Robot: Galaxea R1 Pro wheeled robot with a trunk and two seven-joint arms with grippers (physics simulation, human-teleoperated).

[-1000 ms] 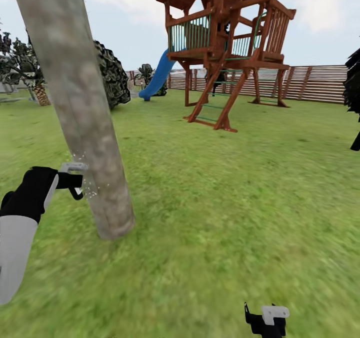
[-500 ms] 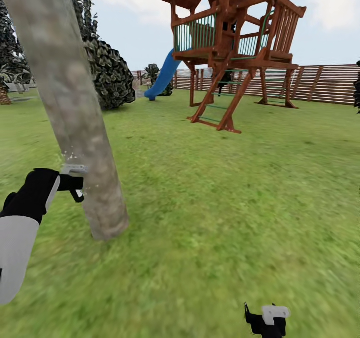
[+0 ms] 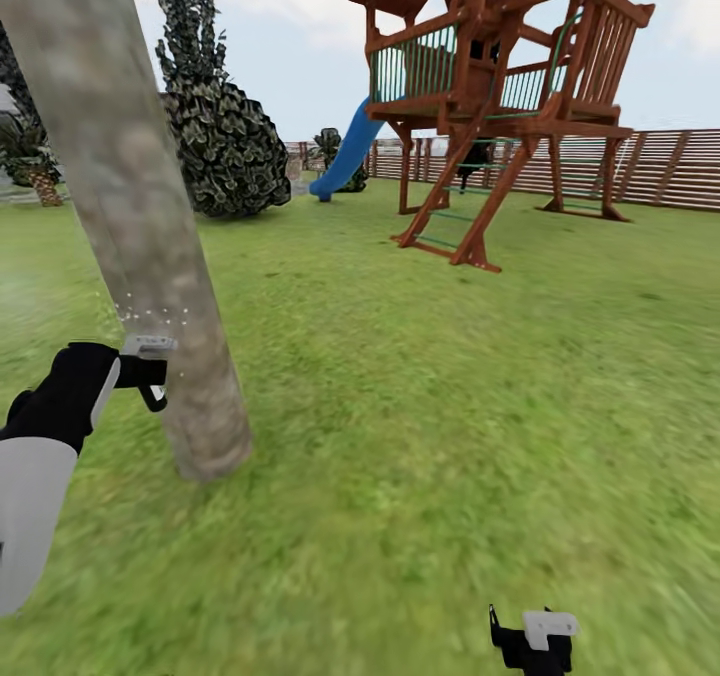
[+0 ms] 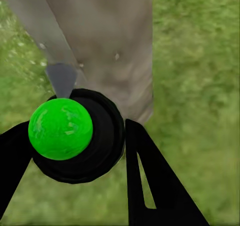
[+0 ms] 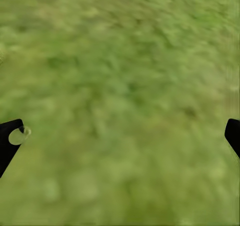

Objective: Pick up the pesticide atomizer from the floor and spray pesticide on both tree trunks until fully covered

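The left pincer (image 4: 75, 151) is clamped on the pesticide atomizer (image 4: 75, 136), one black finger (image 4: 150, 181) pressed along each side of its round black body, which is capped by a glossy green dome. From the head view, that pincer (image 3: 150, 371) sits right against the lower part of one tree trunk (image 3: 150, 256), and a scatter of tiny white droplets (image 3: 150, 311) hangs by the bark just above it. The trunk is a thick, smooth, grey-brown column with faint mottling, leaning a little and planted in the grass (image 3: 450, 406). The right pincer (image 5: 120, 131) stands wide open and holds nothing, its two dark tips at opposite edges over blurred turf; in the head view it hangs low at the front (image 3: 532, 641).

Further out stands one wooden play tower (image 3: 500, 86), reddish-brown, with slatted railings, slanted legs and one blue slide (image 3: 345, 151). One round, dark, leafy bush (image 3: 225, 156) sits behind the trunk, one small palm (image 3: 35, 161) to the far left, and a horizontal-slat fence (image 3: 650, 168) closes the lawn.
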